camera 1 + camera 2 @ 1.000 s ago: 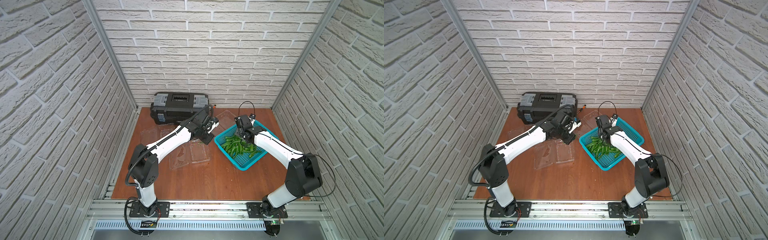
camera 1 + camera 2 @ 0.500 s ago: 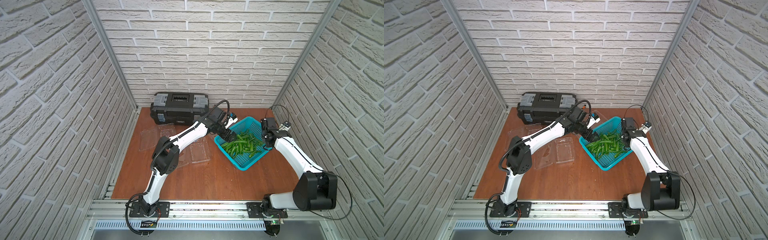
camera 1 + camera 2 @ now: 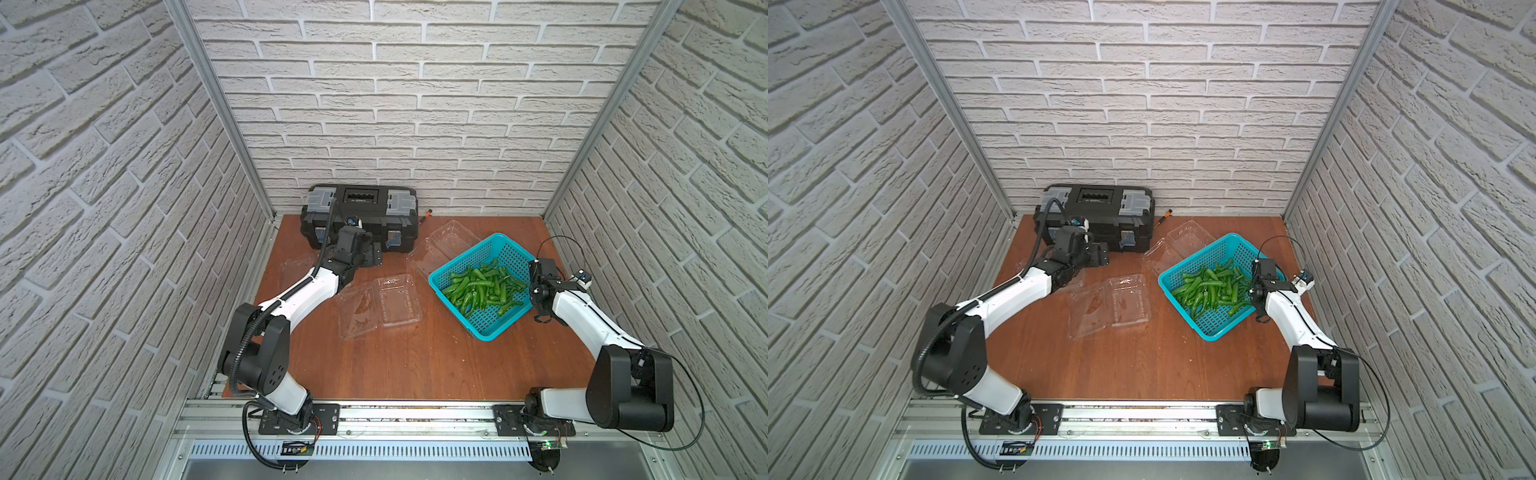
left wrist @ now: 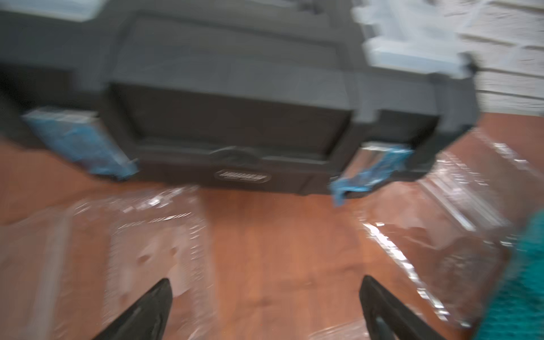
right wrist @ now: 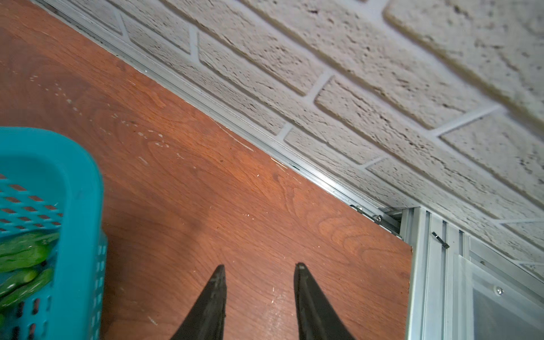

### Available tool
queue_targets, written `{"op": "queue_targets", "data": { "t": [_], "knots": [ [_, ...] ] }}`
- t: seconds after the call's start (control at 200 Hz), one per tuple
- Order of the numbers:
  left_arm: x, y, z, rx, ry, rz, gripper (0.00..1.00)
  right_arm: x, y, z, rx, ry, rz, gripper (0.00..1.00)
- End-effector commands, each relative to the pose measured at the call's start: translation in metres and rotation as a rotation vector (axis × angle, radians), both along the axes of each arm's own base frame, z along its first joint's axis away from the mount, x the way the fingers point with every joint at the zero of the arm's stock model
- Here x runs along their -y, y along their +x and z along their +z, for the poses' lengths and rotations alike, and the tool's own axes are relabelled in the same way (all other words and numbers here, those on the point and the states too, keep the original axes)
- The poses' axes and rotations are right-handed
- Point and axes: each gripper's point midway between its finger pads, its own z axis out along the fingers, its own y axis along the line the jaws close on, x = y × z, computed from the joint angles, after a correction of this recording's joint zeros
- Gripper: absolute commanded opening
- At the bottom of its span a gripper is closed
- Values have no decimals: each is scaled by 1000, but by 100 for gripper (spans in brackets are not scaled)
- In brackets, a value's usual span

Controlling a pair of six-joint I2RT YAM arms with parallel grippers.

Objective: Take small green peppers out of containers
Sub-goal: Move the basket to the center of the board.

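Note:
The small green peppers [image 3: 482,286] [image 3: 1210,286] lie heaped in a teal basket [image 3: 505,249] [image 5: 79,206]. Three clear containers stand open on the table, and I see no peppers in them: one in the middle [image 3: 380,305] [image 3: 1113,305], one behind the basket [image 3: 446,241], one partly under my left arm [image 3: 293,266]. My left gripper [image 3: 374,254] [image 4: 265,281] is wide open and holds nothing, in front of the toolbox. My right gripper [image 3: 540,319] [image 5: 260,266] is open and holds nothing, over bare wood just right of the basket.
A black toolbox [image 3: 361,208] [image 4: 229,103] stands at the back wall with a small screwdriver [image 3: 426,214] beside it. Brick walls close in three sides. The right wall and the table's front right corner [image 5: 409,250] are near my right gripper.
My left gripper has opened and swung back left from the basket's edge to the toolbox front. My right gripper has left the basket and moved to its right side, opening a little.

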Motion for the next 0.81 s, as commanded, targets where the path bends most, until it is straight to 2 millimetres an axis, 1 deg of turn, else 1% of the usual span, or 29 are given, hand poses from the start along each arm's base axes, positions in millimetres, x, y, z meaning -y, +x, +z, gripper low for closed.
{"op": "queue_targets", "data": {
  "t": [0.0,0.09,0.18,0.185,0.24,0.285,0.34,0.38,0.465,0.565,0.655,0.715,0.8],
  "knots": [
    [-57,-11,10,53,96,206,98,6,1,-2,8,-50,-14,41],
    [-94,-26,12,80,172,339,98,2,14,-10,0,-44,68,41],
    [-129,-43,11,105,212,449,98,-8,37,-19,37,-46,241,43],
    [-130,-44,10,107,211,451,98,-10,41,-18,48,-47,264,43],
    [-147,-53,7,118,219,497,98,-22,54,-21,93,-34,377,43],
    [-157,-60,4,128,225,522,98,-37,68,-20,139,-22,490,43],
    [-168,-67,-3,128,236,542,98,-57,84,-16,188,-47,620,43],
    [-173,-71,-10,114,243,548,98,-70,95,-13,209,-63,705,43],
    [-180,-77,-25,57,269,546,98,-94,110,-15,208,-38,837,43],
    [-185,-74,-26,43,282,544,98,-120,123,-21,204,34,971,42],
    [-188,-73,-29,32,268,539,98,-140,128,-29,196,132,1049,41],
    [-189,-73,-32,26,246,524,98,-150,130,-29,199,143,1087,41],
    [-191,-75,-32,22,261,502,98,-158,130,-28,200,140,1117,40]
  ]
}}
